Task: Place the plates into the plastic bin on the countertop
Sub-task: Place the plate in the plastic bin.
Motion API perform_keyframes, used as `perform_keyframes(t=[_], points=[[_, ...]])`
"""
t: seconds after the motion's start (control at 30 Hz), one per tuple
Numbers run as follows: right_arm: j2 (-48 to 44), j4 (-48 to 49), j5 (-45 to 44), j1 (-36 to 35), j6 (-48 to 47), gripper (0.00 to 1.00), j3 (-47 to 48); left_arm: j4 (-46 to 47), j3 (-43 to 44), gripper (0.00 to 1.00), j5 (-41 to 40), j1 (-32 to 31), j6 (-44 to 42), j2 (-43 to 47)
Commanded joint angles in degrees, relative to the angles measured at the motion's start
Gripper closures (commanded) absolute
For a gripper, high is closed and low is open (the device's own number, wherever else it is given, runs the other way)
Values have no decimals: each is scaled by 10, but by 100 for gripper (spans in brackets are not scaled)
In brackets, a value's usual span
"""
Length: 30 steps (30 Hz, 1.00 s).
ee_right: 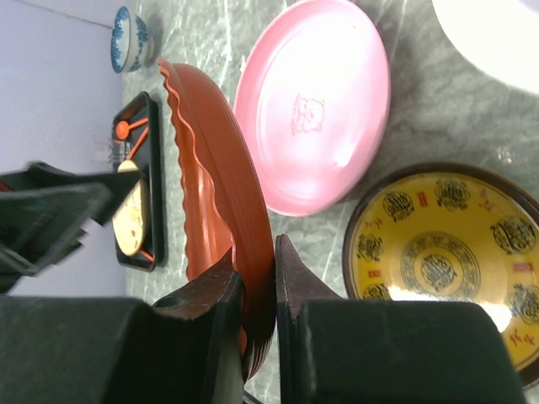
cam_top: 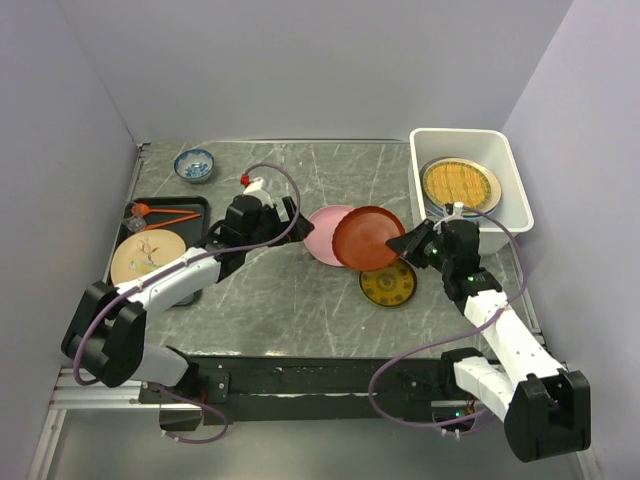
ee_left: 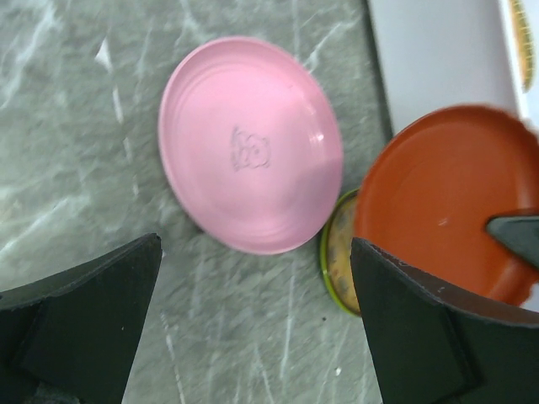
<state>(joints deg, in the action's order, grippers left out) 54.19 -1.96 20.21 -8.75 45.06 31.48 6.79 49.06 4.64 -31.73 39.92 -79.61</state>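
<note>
Glossy pink plate [ee_left: 251,143], glossy red-orange plate [ee_right: 221,215], polished marble-look countertop [cam_top: 290,300], matt black hands

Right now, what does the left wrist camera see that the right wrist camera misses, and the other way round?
Only the left wrist view: the red-orange plate nearly face-on, and a sliver of a gold-striped plate inside the plastic bin. Only the right wrist view: that red-orange plate's wavy rim clamped edge-on in the right gripper, plus the blue-and-white bowl and the black tray holding a cream plate. Both: the pink plate, the yellow-patterned plate and the countertop.
</note>
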Motion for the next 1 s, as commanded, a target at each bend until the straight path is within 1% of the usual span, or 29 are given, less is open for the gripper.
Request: perform_keyframes(t=[0.0,0.17,0.57,0.7,0.8,0.83,0.97], points=[[19,25,-1,-2,-12,100,50,4,-20,1,-2,11,9,29],[20,24,-10,-1,-12,100,67,24,-43,1,-6,15,10,48],[14,3,-35,15,-12,100,104,62,-38,1,43,17,27,-10],[25,12,-6,45,-10,100,118,68,-36,1,55,17,31,-26],[35,3,11,76,-17,100,145,71,-35,1,62,17,31,-35],[39,5,21,100,-15,100,154,72,-35,1,65,17,31,-37],[55,10,62,155,-10,100,183,46,-24,1,63,17,24,-48]])
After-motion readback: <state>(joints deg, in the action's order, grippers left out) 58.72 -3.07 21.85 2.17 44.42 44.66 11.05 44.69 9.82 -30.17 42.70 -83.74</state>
